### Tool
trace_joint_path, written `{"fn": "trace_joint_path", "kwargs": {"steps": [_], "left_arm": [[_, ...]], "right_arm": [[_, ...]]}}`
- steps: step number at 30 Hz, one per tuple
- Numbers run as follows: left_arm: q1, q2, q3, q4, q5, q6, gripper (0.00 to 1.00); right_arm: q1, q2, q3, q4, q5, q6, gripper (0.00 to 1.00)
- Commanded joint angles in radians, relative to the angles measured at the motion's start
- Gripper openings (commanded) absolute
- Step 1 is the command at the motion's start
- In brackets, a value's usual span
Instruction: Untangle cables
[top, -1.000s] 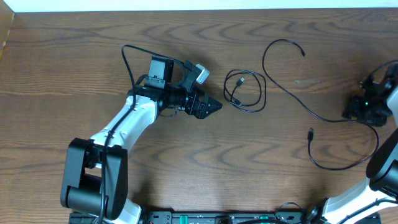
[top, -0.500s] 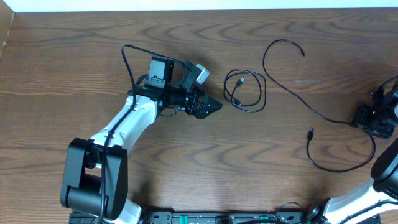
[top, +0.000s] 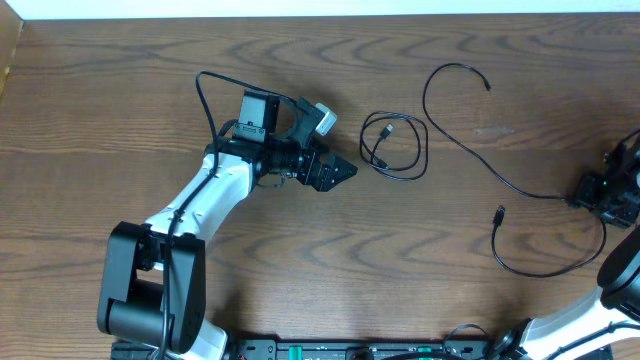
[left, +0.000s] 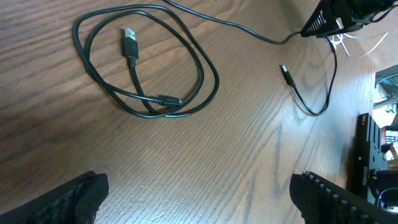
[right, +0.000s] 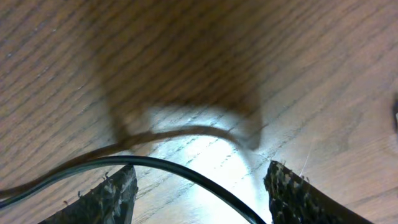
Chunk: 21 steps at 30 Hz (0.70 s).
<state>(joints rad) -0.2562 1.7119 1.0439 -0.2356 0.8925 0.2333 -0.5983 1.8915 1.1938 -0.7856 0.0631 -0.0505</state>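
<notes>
One coiled black cable (left: 130, 50), one long sprawling black cable (top: 510, 186)

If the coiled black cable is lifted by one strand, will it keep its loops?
Probably not: the cable is thin and no tie shows, so the loops would likely sag apart. It looks light, so it may slide on the table when pushed. Its plug may dangle.

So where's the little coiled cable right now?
In the overhead view the coiled cable lies mid-table, just beyond the open jaws of the left gripper, with the long cable curving to its right.
</notes>
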Motion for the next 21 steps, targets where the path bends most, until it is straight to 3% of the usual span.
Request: {"fn": "trace_joint_path", "kwargs": {"steps": [1, 8, 17, 21], "left_arm": [[0.005, -0.013, 0.0, 0.001, 0.012, 0.021, 0.99], [0.005, -0.013, 0.0, 0.005, 0.013, 0.02, 0.99], [0.005, -0.013, 0.0, 0.005, 0.041, 0.016, 0.99], [0.004, -0.013, 0.0, 0.005, 0.043, 0.001, 0.99]], "right_arm": [[-0.004, 0.009, -0.045, 0.012, -0.086, 0.024, 0.63], [-0.003, 0.009, -0.158, 0.065, -0.292, -0.002, 0.59], [0.015, 0.009, -0.202, 0.09, -0.499, -0.034, 0.3], [0.032, 0.009, -0.202, 0.095, -0.579, -0.056, 0.01]]}}
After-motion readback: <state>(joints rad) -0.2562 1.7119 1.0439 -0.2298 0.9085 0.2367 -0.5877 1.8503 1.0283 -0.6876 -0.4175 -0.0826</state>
